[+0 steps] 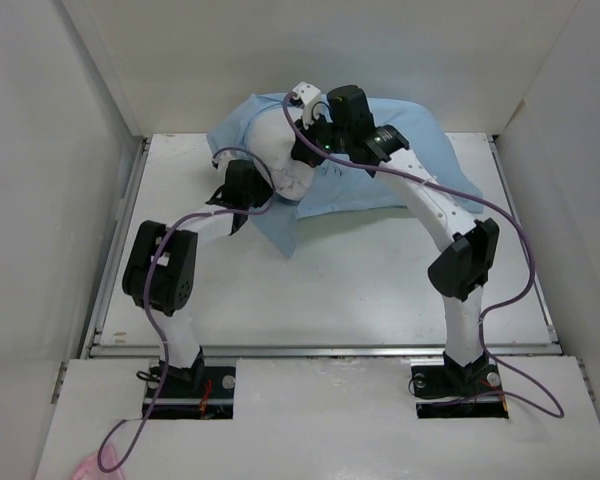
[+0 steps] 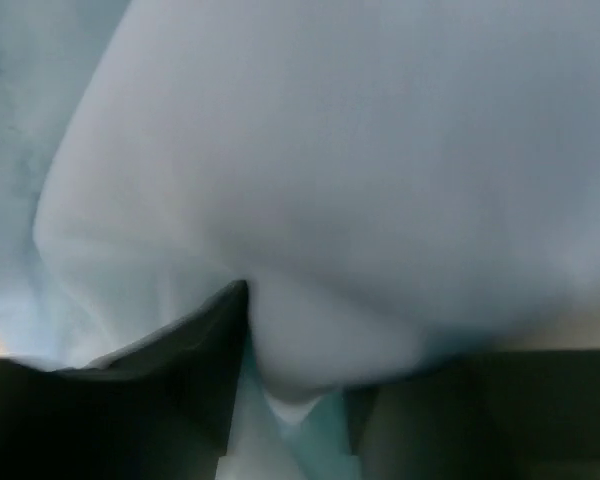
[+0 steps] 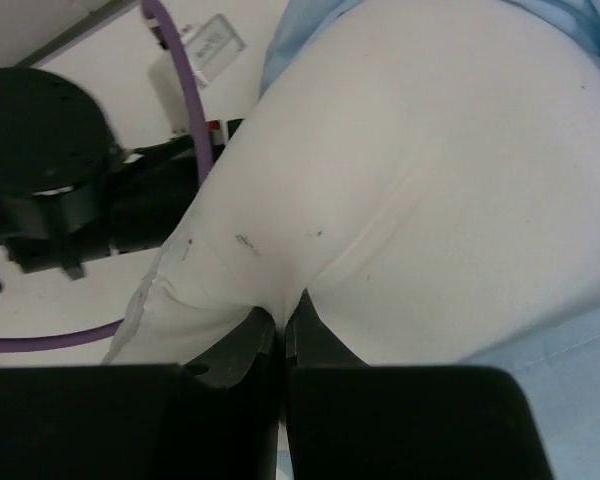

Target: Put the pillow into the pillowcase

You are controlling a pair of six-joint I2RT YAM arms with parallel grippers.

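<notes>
1 pillow (image 3: 430, 180), 1 pillowcase (image 1: 430, 125); R pincer (image 3: 282, 315) tight on pillow; L pincer (image 2: 295, 395) round cloth, grip unclear.

Far end of the bench (image 1: 360, 290), the pillowcase (image 1: 420, 150) is spread from the centre out to the right. The pillow (image 3: 430, 180) sits at its left end, cloth over its far side. Left hand (image 2: 295, 340) is at the pillow's near-left side, a bulge between its fingers. Right hand (image 3: 280, 325) is on top, a fold pinched between its fingers.
</notes>
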